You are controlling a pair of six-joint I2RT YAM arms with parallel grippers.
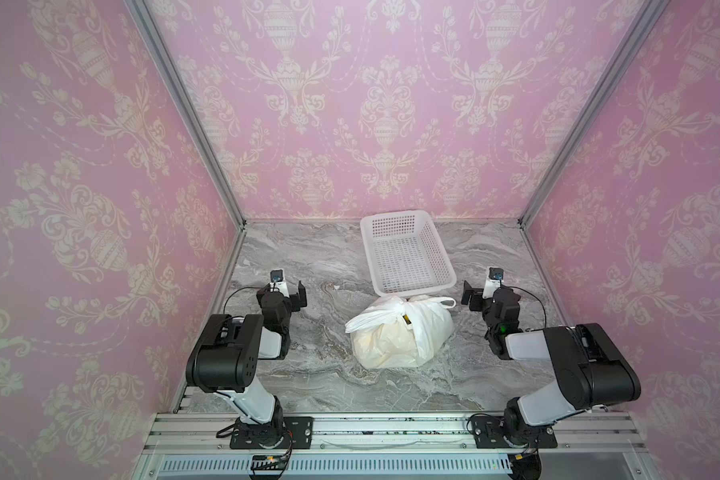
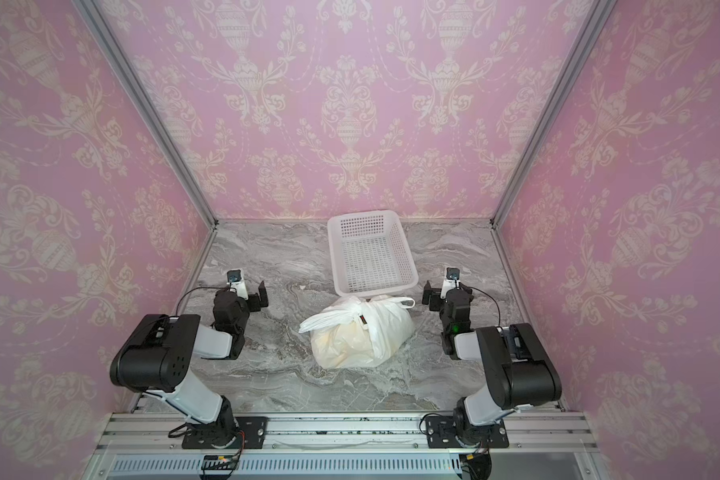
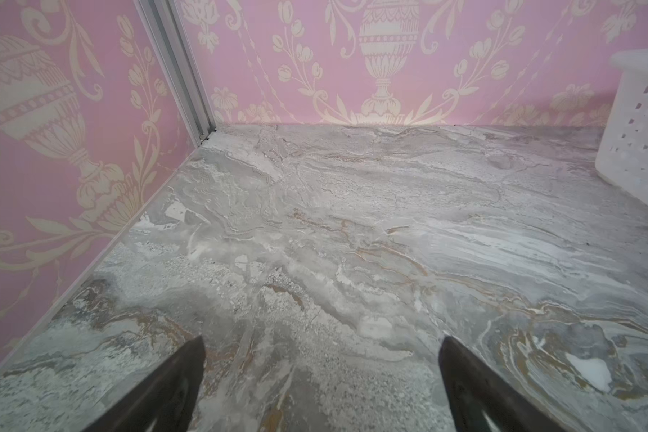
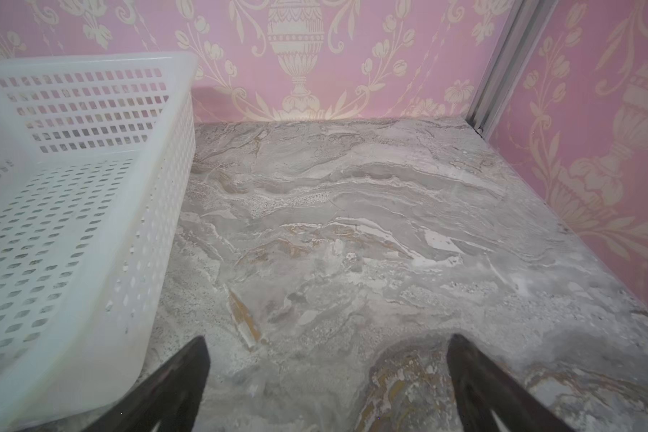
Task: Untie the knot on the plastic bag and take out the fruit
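Observation:
The white plastic bag [image 1: 400, 336] [image 2: 360, 336] sits full and closed in the middle of the marble table in both top views. Its handles are tied into the knot [image 1: 400, 308] [image 2: 360, 309] on top, with loose loops spreading to either side. The fruit [image 1: 385, 343] shows only as a pale yellow mass through the plastic. My left gripper [image 1: 287, 289] [image 3: 322, 338] hovers open to the left of the bag, holding nothing. My right gripper [image 1: 484, 291] [image 4: 328, 337] hovers open to the right, also holding nothing. Neither wrist view shows the bag.
A white perforated basket [image 1: 416, 289] [image 2: 375, 291] with nothing in it stands just behind the bag, its near rim touching the bag's top. Its wall [image 4: 158, 224] is close beside my right gripper and farther from my left one [image 3: 640, 123]. Pink patterned walls enclose the table.

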